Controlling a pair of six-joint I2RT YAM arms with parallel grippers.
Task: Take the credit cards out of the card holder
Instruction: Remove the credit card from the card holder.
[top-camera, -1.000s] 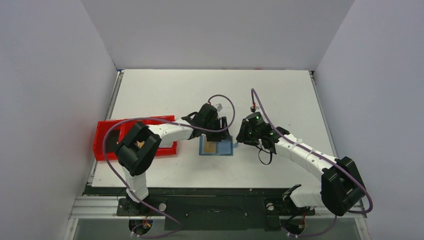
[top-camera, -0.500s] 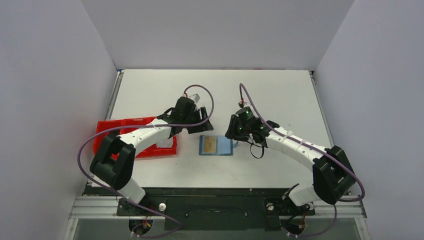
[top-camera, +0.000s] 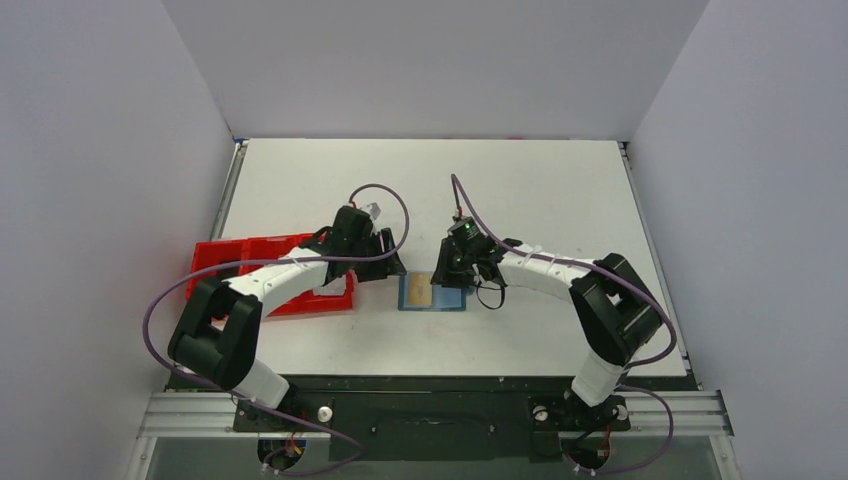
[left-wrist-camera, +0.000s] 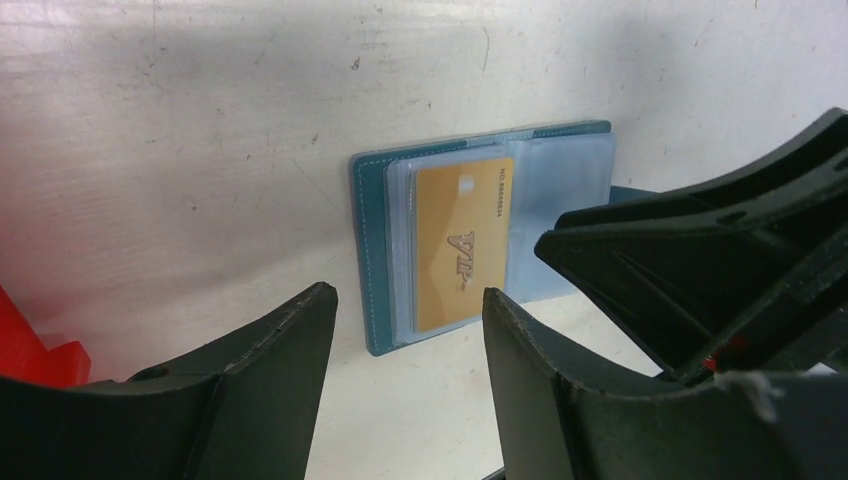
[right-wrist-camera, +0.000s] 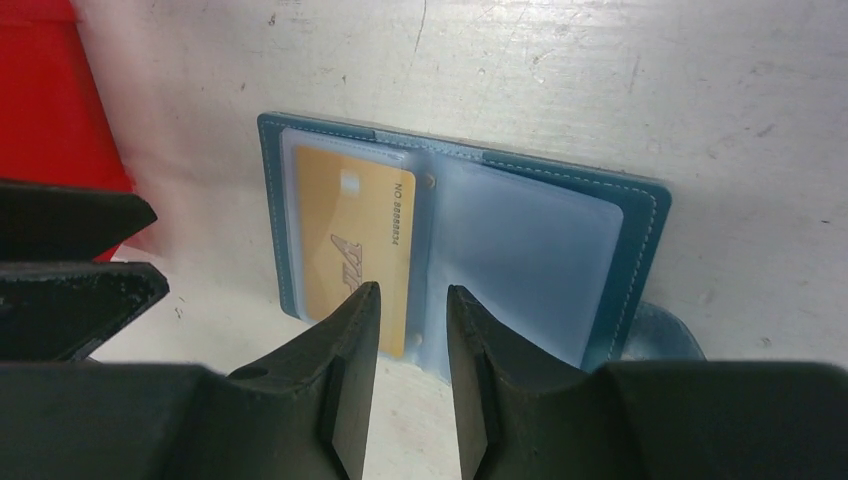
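The blue card holder (top-camera: 448, 298) lies open on the white table. A tan/gold card (top-camera: 418, 291) sits in its left clear sleeve, and the right sleeve looks empty. No dark grey card shows. My left gripper (top-camera: 388, 266) is open and empty, low over the table just left of the holder (left-wrist-camera: 375, 250), with the gold card (left-wrist-camera: 462, 245) ahead of it. My right gripper (top-camera: 447, 279) hangs over the holder's middle (right-wrist-camera: 540, 230), its jaws a narrow gap apart and holding nothing, its tips (right-wrist-camera: 412, 295) near the gold card's (right-wrist-camera: 350, 230) lower edge.
A red three-compartment tray (top-camera: 215, 262) sits left of the holder, partly under my left arm, and its corner shows in the right wrist view (right-wrist-camera: 60, 100). The holder's darker blue tab (right-wrist-camera: 665, 335) sticks out at its right side. White walls close in the table.
My left gripper has drawn back left off the holder toward the tray. My right gripper has moved left and now hangs over the holder. The holder has not moved.
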